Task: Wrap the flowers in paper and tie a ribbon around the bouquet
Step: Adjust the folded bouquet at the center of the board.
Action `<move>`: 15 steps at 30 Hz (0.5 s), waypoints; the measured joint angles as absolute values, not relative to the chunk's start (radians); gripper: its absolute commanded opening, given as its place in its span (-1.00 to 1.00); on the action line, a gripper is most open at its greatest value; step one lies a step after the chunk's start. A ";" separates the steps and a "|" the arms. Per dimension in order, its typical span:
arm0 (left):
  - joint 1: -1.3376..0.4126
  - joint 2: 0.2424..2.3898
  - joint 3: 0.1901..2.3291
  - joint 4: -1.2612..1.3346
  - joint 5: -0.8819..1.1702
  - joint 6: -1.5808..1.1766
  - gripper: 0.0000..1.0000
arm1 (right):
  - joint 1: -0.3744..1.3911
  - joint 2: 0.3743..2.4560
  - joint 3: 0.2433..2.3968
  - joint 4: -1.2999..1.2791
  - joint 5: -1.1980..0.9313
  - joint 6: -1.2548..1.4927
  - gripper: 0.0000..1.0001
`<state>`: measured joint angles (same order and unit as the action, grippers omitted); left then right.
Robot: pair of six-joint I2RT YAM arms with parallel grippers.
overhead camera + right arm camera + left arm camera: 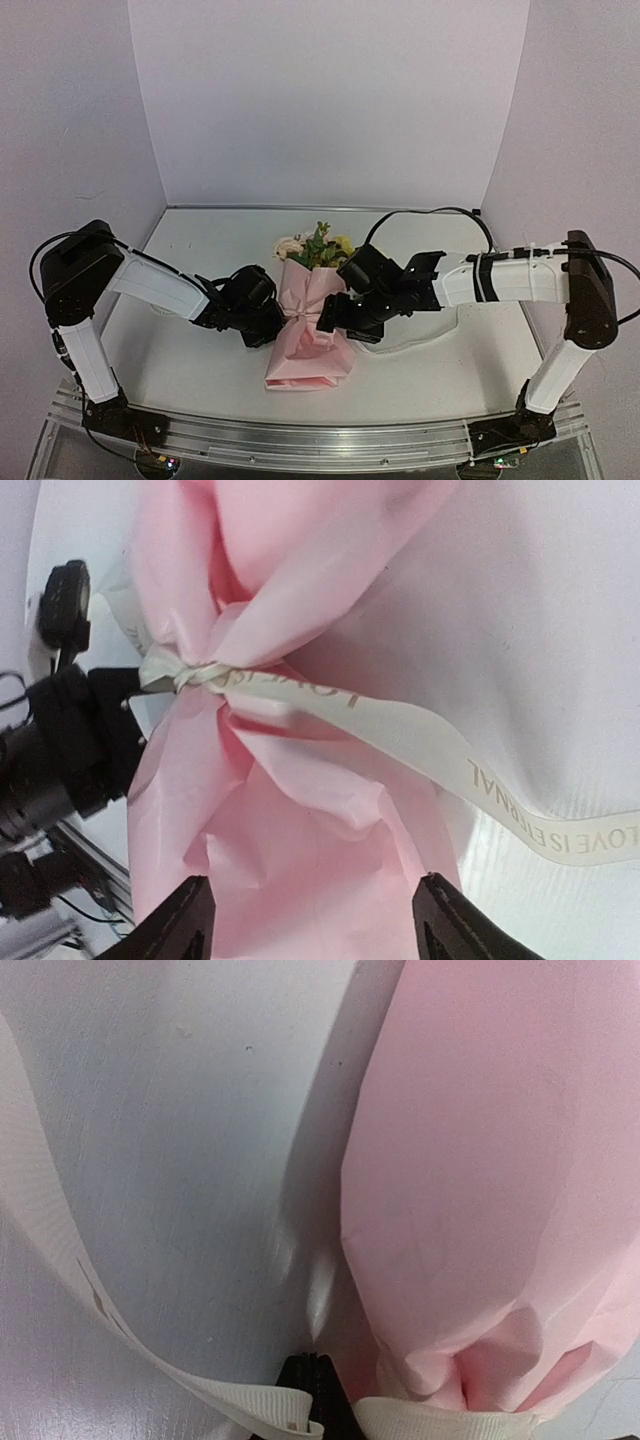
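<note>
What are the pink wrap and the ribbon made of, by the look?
The paper: thin matte tissue-like sheet, probably paper; it gathers into soft creases at the pinch with no gloss. The ribbon: looks like woven fabric, cream with a slight sheen and gold printed lettering; a ribbed weave shows in the left wrist view. Fibre type cannot be told.

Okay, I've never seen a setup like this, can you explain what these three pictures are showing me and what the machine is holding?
Two robot arms are bolted to a table. The wide picture looks down from above; the other two come from cameras on each wrist. Between the arms lies a bouquet: flowers wrapped in pink paper, with a cream ribbon tied round its pinched middle. The left hand is shut on the ribbon beside the knot. The right hand is open over the paper, holding nothing.
</note>
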<state>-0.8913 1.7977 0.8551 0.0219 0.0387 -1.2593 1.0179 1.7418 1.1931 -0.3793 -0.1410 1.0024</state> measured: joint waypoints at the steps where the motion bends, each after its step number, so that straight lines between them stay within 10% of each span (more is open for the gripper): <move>1: -0.891 1.798 0.855 0.022 0.039 -1.262 -1.00 | 1.034 1.734 1.200 -0.400 -0.120 0.993 0.59; 8: -0.891 1.798 0.854 0.024 0.038 -1.280 -1.00 | 1.148 1.760 1.234 -0.509 -0.017 0.949 0.33; 15: -0.891 1.798 0.853 0.027 0.039 -1.283 -1.00 | 1.154 1.877 1.259 -0.488 -0.048 0.951 -0.48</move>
